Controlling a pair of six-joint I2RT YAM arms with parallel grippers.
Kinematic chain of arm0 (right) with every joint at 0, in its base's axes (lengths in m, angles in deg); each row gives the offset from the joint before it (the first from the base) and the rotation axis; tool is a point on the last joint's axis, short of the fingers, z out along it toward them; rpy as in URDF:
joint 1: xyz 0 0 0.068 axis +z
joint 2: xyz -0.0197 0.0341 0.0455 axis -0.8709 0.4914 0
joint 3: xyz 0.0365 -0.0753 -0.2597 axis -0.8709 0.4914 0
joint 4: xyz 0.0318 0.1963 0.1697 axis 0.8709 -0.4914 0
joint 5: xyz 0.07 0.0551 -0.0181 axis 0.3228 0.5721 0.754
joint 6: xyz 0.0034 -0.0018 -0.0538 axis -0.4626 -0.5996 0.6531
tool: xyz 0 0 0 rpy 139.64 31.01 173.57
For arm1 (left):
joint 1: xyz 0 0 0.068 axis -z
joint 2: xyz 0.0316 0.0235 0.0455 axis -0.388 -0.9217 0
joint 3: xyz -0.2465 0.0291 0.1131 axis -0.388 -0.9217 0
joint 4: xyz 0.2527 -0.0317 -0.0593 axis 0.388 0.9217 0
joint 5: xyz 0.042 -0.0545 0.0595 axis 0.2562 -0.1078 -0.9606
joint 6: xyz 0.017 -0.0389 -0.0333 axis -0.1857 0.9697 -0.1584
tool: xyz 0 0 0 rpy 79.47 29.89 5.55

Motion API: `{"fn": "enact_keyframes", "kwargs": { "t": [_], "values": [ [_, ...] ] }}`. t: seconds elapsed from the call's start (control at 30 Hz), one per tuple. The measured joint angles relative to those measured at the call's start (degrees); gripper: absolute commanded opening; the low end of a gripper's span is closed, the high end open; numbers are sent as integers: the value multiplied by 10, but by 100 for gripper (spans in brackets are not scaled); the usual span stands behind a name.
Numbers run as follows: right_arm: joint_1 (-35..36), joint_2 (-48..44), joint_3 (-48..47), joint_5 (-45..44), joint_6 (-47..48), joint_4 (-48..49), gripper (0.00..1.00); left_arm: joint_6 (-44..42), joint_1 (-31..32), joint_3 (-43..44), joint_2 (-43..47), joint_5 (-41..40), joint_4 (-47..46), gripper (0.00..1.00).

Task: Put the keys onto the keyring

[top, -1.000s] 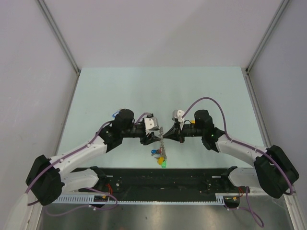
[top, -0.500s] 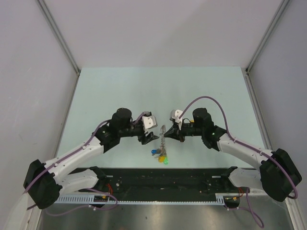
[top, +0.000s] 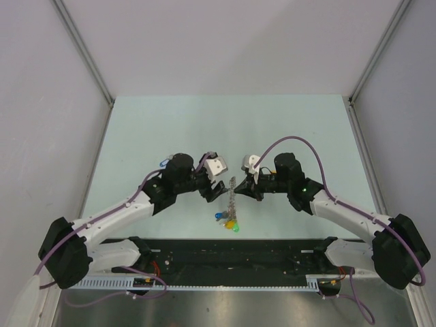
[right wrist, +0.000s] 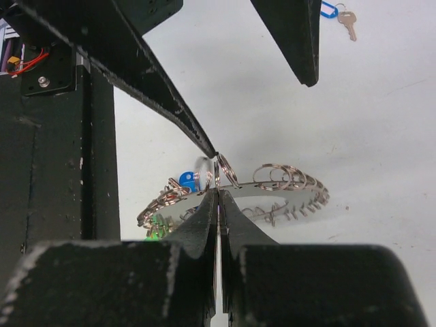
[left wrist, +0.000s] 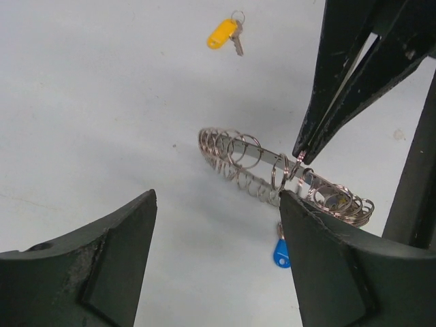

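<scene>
Above the centre of the table [top: 170,129], the right gripper [right wrist: 216,194] pinches the keyring [left wrist: 272,177] by its 3 o'clock rim, tags [top: 230,223] dangling toward 6 o'clock. The ring looks light, stiff and slippery, best taken on bare rim between loops, and the loose yellow key [left wrist: 221,33] by its tag. The left gripper [left wrist: 218,201], at the ring a second ago, has spread and stayed close by.

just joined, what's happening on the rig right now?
The right gripper is shut on the keyring, pinching its rim. The left gripper is open beside it, holding nothing. A yellow-tagged key and a blue-tagged key lie loose on the table, not yet on the ring.
</scene>
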Motion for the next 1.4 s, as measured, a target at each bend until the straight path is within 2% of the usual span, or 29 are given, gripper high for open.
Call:
{"fn": "enact_keyframes", "kwargs": {
  "t": [0.33, 0.63, 1.2, 1.4],
  "values": [
    [0, -1, -1, -6, 0, -1, 0, 5, 10, 0, -33, -24, 17, 82],
    [0, -1, -1, -6, -1, -1, 0, 5, 15, -1, -22, 17, 2, 84],
    [9, -16, -2, -1, 0, -4, 0, 7, 15, -1, -25, -71, -12, 83],
    [13, -16, -2, 1, 0, -11, 0, 42, 6, -1, -20, -117, -40, 83]
  ]
}}
